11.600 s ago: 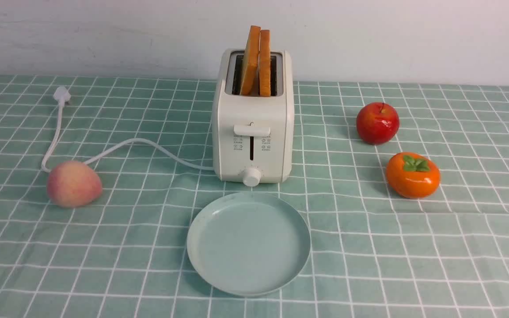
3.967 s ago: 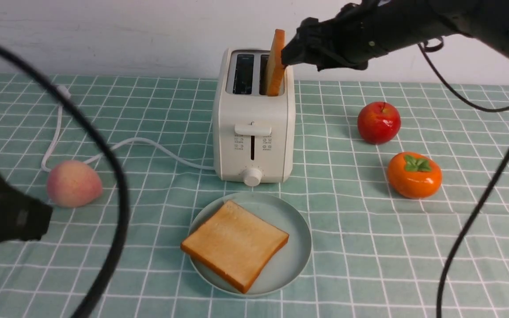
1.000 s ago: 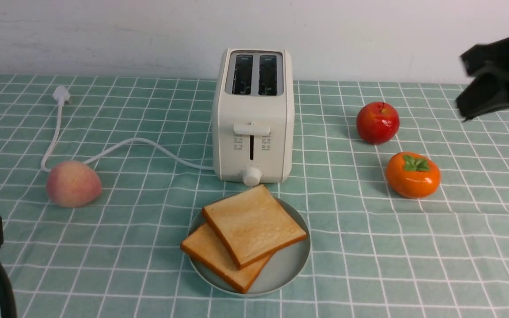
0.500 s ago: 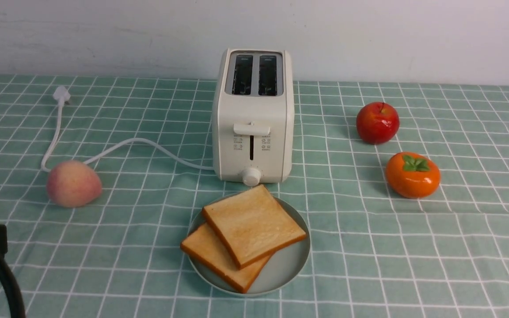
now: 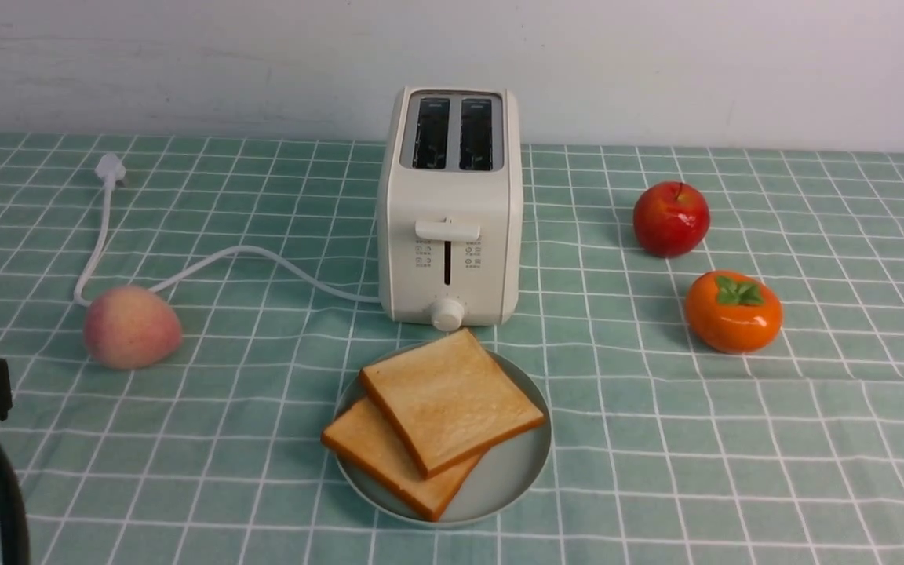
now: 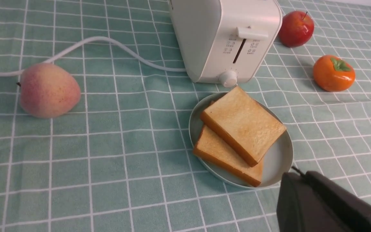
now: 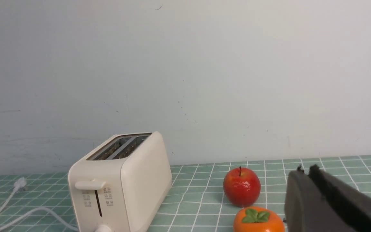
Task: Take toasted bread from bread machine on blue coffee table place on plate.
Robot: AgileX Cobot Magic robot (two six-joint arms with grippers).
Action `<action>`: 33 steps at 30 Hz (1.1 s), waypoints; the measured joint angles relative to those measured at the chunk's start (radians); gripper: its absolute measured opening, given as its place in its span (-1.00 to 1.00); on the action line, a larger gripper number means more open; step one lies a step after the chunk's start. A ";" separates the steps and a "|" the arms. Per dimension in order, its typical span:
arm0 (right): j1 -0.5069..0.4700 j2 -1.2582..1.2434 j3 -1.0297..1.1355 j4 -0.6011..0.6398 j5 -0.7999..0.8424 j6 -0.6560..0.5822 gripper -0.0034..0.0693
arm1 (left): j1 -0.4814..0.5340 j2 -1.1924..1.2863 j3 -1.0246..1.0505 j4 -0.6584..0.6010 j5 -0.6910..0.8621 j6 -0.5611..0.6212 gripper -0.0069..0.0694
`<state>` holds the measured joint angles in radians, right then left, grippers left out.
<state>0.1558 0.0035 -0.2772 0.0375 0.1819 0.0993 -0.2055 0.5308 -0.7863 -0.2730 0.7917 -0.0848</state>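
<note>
Mint checked cloth covers the tabletop (image 5: 734, 471) below a pale wall. Only a dark sliver of the left gripper (image 6: 301, 196) shows, toward the near left corner, so whether its jaws stand wide or narrow cannot be told; the right gripper (image 7: 304, 193) is out of the front view. Well away from the left jaws, the toasted bread (image 5: 452, 400) lies as two overlapping slices on the plate (image 5: 511, 475) at the near edge's middle, just before the bread machine (image 5: 448, 235).
</note>
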 joint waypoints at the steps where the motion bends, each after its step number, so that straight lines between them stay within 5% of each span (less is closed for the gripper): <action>1: 0.000 0.000 0.000 0.000 0.002 0.000 -0.83 | 0.000 -0.015 0.000 0.000 -0.001 0.000 -0.86; 27: 0.000 0.000 0.000 0.000 0.007 0.000 -0.77 | 0.000 -0.124 0.006 0.022 -0.053 0.018 -0.86; 33: 0.000 0.000 0.000 0.000 0.008 0.000 -0.77 | 0.000 -0.193 0.171 0.031 -0.252 0.019 -0.86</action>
<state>0.1558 0.0035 -0.2772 0.0375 0.1900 0.0993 -0.2055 0.3378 -0.6157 -0.2416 0.5400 -0.0658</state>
